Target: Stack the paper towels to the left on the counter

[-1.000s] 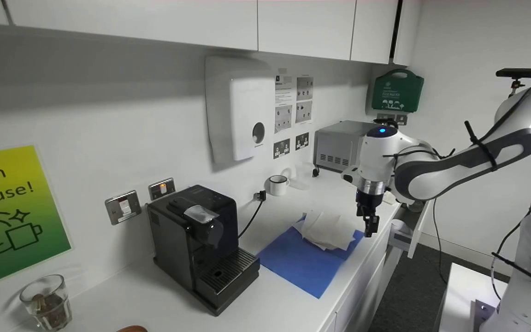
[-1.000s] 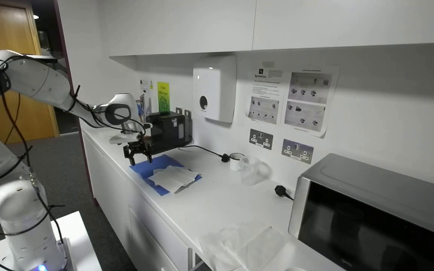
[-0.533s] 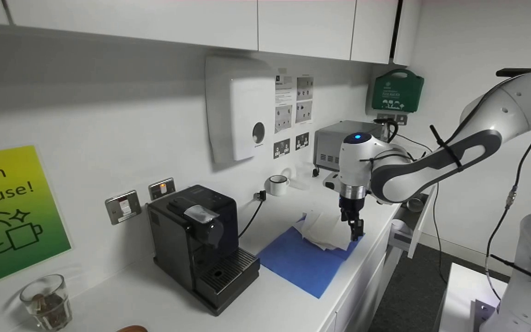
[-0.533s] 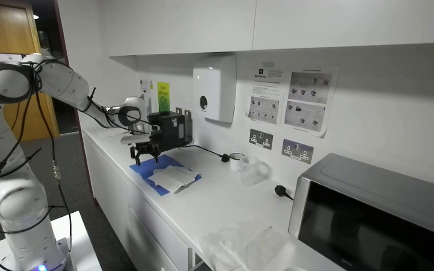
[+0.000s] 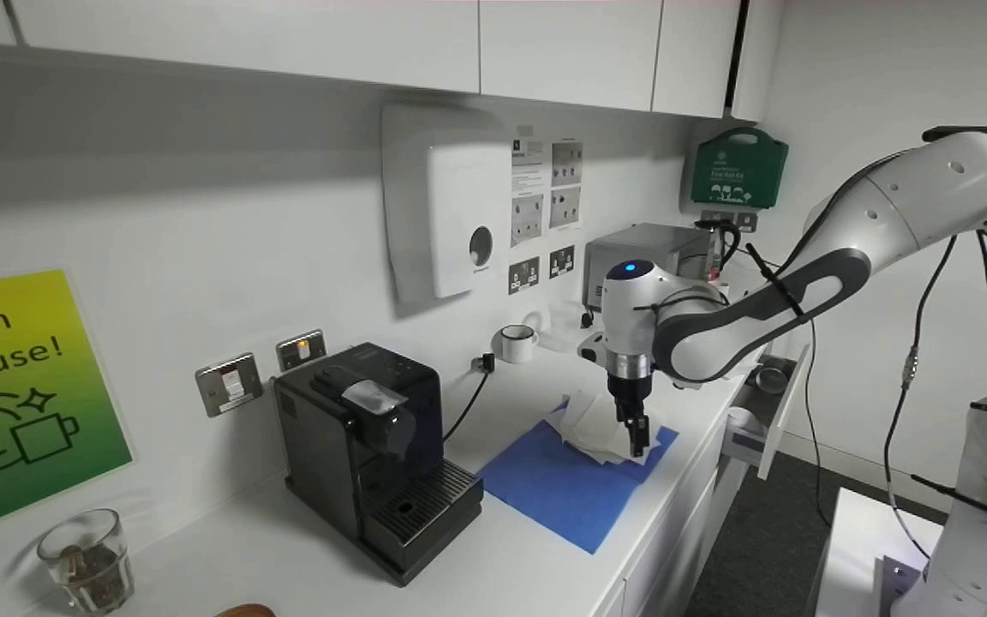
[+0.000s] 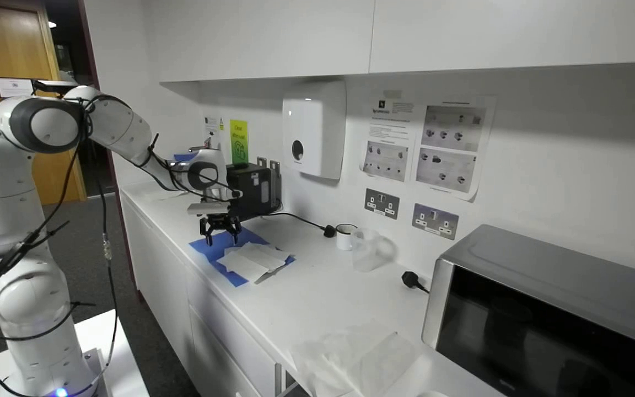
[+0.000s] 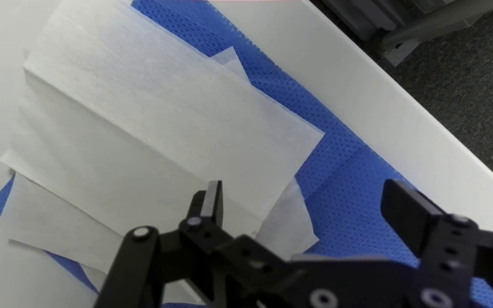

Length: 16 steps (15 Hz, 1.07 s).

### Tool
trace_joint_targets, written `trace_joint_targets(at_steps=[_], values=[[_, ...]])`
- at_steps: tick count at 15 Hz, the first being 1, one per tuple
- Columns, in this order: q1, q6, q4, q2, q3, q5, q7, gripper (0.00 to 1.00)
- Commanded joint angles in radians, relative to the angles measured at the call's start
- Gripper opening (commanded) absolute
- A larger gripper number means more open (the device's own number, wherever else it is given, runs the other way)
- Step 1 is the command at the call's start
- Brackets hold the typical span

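Wrist view shows the gripper (image 7: 308, 201), fingers (image 7: 409, 209) spread, above white towels (image 7: 165, 107) strewn over the blue towel (image 7: 345, 192) on the counter (image 7: 370, 102), where too deep a pinch might drag both along.

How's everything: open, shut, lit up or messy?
Jaws, open
Blue paper towel, spread out, partly covered
White paper towels, piled loosely on the blue one
Drawer, pulled open
Microwave, shut
Pale sheets near microwave, rumpled
Wall switch, lit orange
White mug, upright
Glass, upright, partly filled

blue towel (image 5: 560, 487): part-hidden under white towels (image 5: 593, 427) | claw (image 7: 304, 186): cut off, wrist-view bottom | notice (image 6: 389, 138): print illegible
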<state>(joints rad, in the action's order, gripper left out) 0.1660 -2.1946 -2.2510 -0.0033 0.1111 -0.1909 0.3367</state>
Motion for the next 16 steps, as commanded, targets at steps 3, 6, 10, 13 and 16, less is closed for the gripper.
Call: trace_joint_targets(at_steps=[3,6,10,13,16], values=[[-0.018,0.018,0.069,0.062,0.005,0.048,-0.135,1.0],[-0.021,0.001,0.068,0.072,0.003,0.02,-0.194,1.0],[-0.025,-0.006,0.051,0.078,-0.002,0.012,-0.235,1.0],[-0.028,-0.009,0.044,0.078,-0.007,0.008,-0.253,1.0],[-0.031,-0.02,0.036,0.083,-0.016,-0.025,-0.294,1.0]])
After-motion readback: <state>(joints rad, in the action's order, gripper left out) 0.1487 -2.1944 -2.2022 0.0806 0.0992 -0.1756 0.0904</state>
